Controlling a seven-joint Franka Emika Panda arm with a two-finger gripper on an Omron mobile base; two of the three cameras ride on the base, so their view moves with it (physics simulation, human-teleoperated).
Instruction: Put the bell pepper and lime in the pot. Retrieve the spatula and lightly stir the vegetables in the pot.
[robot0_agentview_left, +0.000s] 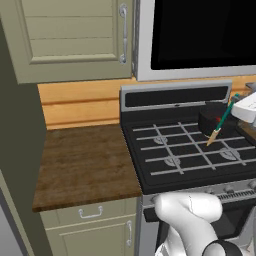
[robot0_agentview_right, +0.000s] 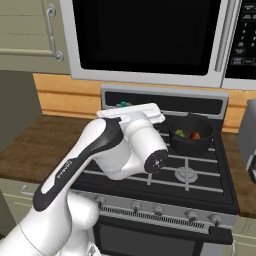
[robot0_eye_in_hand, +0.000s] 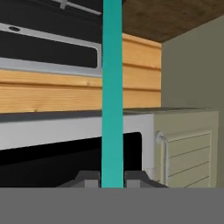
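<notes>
My gripper (robot0_eye_in_hand: 112, 179) is shut on the teal handle of the spatula (robot0_eye_in_hand: 112, 87), which runs straight up the middle of the hand view. From the left base, the spatula (robot0_agentview_left: 223, 117) slants down and left from the gripper (robot0_agentview_left: 237, 101), and its cream blade hangs just above the stove grates, in front of the black pot (robot0_agentview_left: 212, 121). The pot (robot0_agentview_right: 192, 141) stands on the back right burner, to the right of my hand. Inside it lie the green lime (robot0_agentview_right: 180, 133) and, beside it, the red-orange bell pepper (robot0_agentview_right: 195, 135).
The black stove (robot0_agentview_left: 190, 150) has a raised back panel. A wooden counter (robot0_agentview_left: 85, 165) lies to its left, with drawers below. A microwave (robot0_agentview_right: 145, 35) hangs above the stove, a cabinet (robot0_agentview_left: 75, 35) beside it. A grey appliance (robot0_agentview_right: 248, 135) stands right of the stove.
</notes>
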